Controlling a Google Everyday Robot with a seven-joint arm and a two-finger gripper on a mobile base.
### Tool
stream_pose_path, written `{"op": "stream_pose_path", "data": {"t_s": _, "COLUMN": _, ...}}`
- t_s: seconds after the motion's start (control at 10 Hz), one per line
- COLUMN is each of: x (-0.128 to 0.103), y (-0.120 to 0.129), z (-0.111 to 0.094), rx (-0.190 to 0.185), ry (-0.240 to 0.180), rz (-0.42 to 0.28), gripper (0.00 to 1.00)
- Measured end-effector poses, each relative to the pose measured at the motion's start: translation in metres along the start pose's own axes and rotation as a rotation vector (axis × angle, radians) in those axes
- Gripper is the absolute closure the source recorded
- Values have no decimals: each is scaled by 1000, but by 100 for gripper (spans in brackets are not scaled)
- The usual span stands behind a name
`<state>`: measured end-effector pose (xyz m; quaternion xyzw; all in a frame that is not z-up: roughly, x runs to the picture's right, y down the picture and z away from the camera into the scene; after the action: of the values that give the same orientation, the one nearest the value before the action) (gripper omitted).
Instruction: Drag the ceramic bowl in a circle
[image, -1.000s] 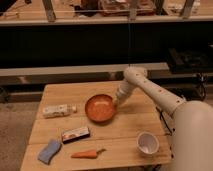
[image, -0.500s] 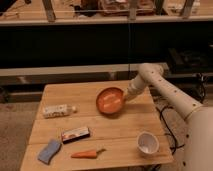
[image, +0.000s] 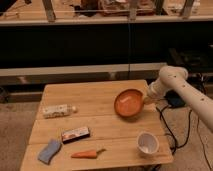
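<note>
The ceramic bowl (image: 129, 103) is a wide, shallow orange-red bowl with a darker rim. It is held above the right side of the wooden table (image: 95, 100), close to the right edge. My gripper (image: 145, 100) is at the bowl's right rim, at the end of the white arm that reaches in from the right. The bowl looks tilted slightly toward the camera.
A white cup (image: 147, 143) stands at the front right. A carrot (image: 86, 154) and a blue sponge (image: 49, 151) lie at the front. A dark snack bar (image: 75, 134) and a white bottle (image: 56, 110) lie on the left. Cables hang at the table's right.
The bowl and gripper have moved from the table's middle to the right and slightly back, then further right toward the edge. The other objects have not moved.
</note>
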<state>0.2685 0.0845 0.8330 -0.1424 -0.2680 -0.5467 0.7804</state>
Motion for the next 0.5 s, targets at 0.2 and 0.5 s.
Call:
{"op": "stream_pose_path", "data": {"t_s": 0.2, "x": -28, "y": 21, "z": -3, "rx": -39, "ry": -47, "rz": -26, "gripper": 98}}
{"op": "stream_pose_path", "data": {"t_s": 0.5, "x": -62, "y": 17, "z": 11, "rx": -75, "ry": -157, "rz": -149, "gripper": 98}}
